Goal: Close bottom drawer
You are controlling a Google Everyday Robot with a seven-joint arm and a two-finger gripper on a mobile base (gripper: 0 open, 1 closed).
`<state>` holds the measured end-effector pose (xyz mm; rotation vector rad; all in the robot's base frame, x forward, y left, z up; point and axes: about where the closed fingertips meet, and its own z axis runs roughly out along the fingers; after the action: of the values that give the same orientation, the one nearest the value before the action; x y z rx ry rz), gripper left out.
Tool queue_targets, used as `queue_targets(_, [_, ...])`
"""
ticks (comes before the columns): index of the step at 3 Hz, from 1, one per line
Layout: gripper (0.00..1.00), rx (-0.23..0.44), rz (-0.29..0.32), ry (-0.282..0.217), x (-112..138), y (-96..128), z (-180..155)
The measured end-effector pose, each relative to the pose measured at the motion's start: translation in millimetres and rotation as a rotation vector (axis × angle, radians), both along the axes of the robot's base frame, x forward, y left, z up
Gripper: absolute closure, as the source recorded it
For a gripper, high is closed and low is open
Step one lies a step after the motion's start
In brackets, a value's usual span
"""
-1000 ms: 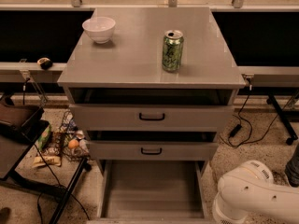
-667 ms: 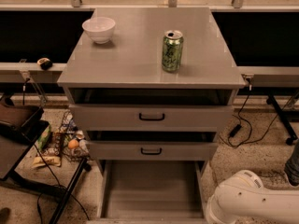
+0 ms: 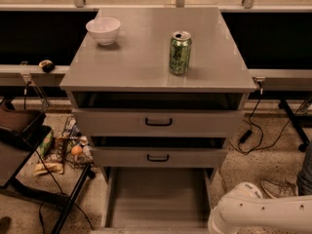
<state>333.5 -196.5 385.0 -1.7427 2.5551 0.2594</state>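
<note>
The bottom drawer (image 3: 158, 199) is pulled far out under the grey cabinet, its plain grey tray open to view and reaching the lower edge of the view. Its front panel and handle are cut off below the view. The middle drawer (image 3: 158, 157) and the top drawer (image 3: 158, 122) above it stand a little open, each with a black loop handle. My white arm (image 3: 258, 213) comes in at the lower right, beside the bottom drawer's right side. The gripper itself is out of view.
A green can (image 3: 180, 52) and a white bowl (image 3: 103, 30) stand on the cabinet top (image 3: 146, 57). A black stand and scattered snack items (image 3: 63, 152) lie on the floor at the left. A cable (image 3: 253, 130) and a shoe (image 3: 278, 189) are at the right.
My white arm has shifted left and down, closer to the open bottom drawer's right side. The drawers have not moved.
</note>
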Motion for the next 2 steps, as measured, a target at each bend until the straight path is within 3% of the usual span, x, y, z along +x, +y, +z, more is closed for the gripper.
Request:
queue_targets(1, [0.27, -0.014, 0.000, 0.065, -3.8, -7.6, -64.8])
queue_targets(2, [0.50, 0.028, 0.000, 0.118, -27.6, -11.5, -128.6])
